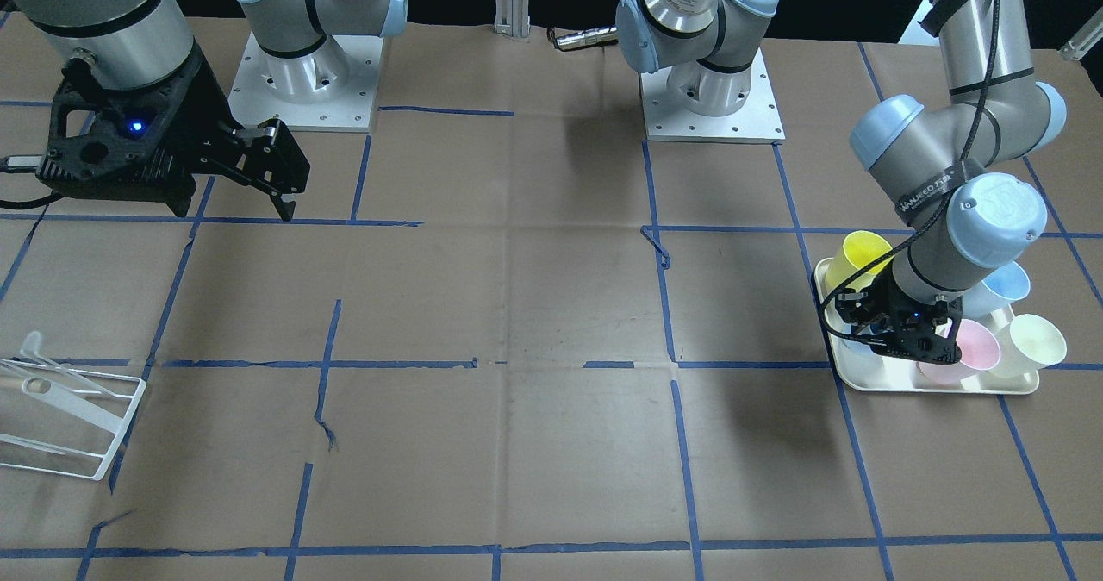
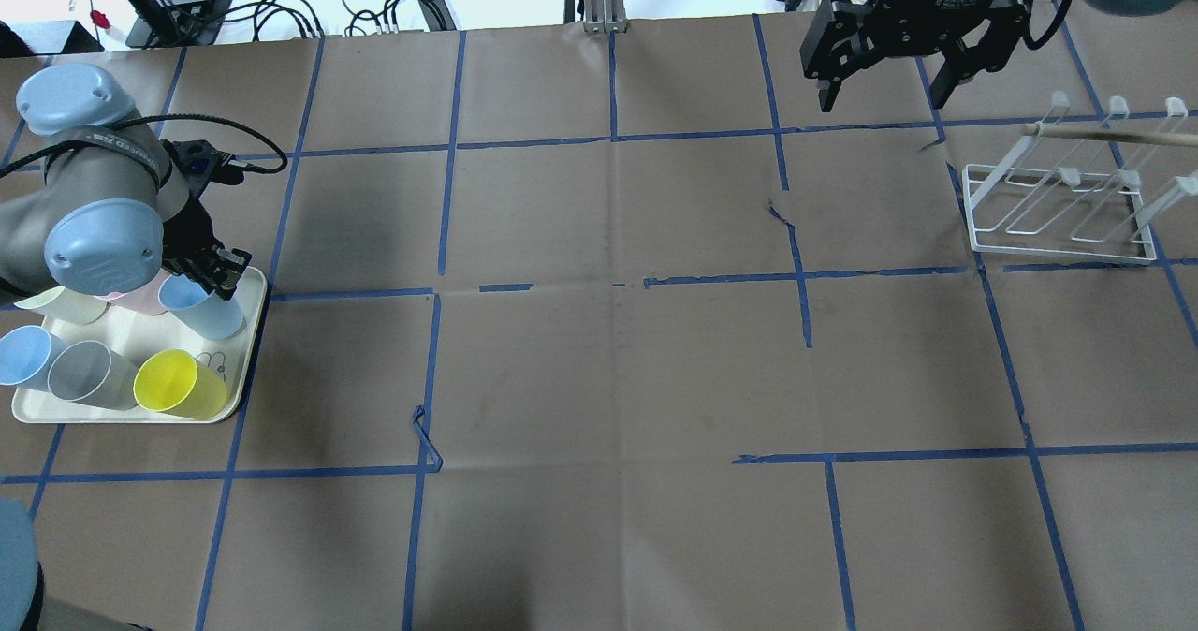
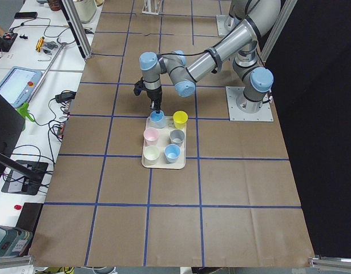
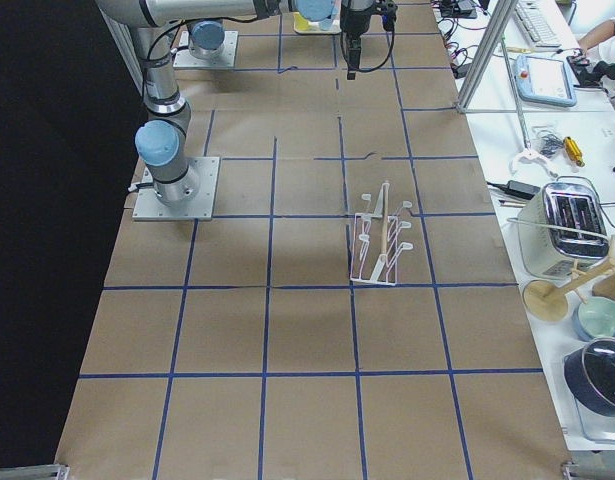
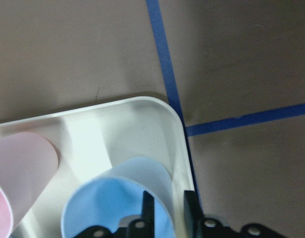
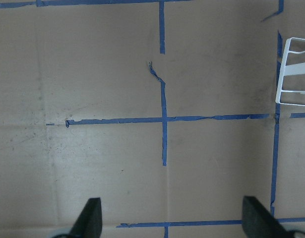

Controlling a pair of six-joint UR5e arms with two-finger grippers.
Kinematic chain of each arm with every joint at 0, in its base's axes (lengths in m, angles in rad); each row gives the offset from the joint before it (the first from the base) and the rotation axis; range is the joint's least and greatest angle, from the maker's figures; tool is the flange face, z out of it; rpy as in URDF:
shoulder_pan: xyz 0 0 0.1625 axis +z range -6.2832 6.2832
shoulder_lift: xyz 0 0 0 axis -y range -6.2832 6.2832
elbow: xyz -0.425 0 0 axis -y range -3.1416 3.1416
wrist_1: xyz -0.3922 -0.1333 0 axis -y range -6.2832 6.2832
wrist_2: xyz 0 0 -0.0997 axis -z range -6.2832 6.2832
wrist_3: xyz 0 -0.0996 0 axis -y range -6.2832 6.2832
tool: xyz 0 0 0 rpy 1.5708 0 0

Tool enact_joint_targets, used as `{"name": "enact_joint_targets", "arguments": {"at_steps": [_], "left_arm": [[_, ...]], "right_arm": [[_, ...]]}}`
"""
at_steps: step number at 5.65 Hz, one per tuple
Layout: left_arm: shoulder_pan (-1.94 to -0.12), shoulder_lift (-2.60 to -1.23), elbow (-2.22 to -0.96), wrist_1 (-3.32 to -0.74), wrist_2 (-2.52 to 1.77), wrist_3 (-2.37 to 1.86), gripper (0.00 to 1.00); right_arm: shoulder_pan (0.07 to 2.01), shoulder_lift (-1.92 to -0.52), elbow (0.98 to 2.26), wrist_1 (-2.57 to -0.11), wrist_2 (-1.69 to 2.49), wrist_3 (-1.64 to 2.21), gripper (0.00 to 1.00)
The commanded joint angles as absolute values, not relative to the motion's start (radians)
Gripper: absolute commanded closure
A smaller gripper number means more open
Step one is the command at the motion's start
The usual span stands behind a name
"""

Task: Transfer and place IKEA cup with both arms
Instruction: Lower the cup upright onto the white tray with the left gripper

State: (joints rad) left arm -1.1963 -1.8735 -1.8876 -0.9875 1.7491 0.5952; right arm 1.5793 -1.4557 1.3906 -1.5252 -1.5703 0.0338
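Observation:
The IKEA cup (image 5: 112, 198) is a pale-blue tumbler standing upright in the corner of a cream tray (image 5: 162, 114), next to a pink cup (image 5: 18, 173). My left gripper (image 5: 167, 210) is just opening around its rim, one finger inside the cup and one outside. In the overhead view the same cup (image 2: 201, 305) sits at the tray's far right corner under the left gripper (image 2: 225, 280). My right gripper (image 2: 882, 99) is open and empty, high over the far right of the table; its fingers (image 6: 90, 218) stand wide apart.
The tray (image 2: 234, 397) also holds a second pale-blue cup (image 2: 23, 355), a grey cup (image 2: 89, 374), a yellow cup (image 2: 173, 383), a pink one and a cream one. A white wire rack (image 2: 1058, 219) stands at the right. Brown paper with blue tape lines covers the table.

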Motion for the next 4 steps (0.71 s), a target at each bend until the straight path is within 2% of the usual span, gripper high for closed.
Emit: {"name": "enact_joint_targets", "arguments": {"at_steps": [1, 3, 4], "left_arm": [[-1.197, -1.875, -1.885, -0.988, 1.753, 0.597, 0.04], [-1.201, -1.838, -1.855, -1.073, 1.799, 0.595, 0.03], [-1.212, -1.795, -1.783, -1.23, 1.79, 0.588, 0.03]], "right_arm": [[1.578, -1.456, 1.391, -1.516, -1.572, 0.034, 0.0], [1.578, -1.466, 1.39, -1.464, -1.571, 0.034, 0.0], [1.578, -1.465, 1.391, -1.463, -1.568, 0.034, 0.0]]}}
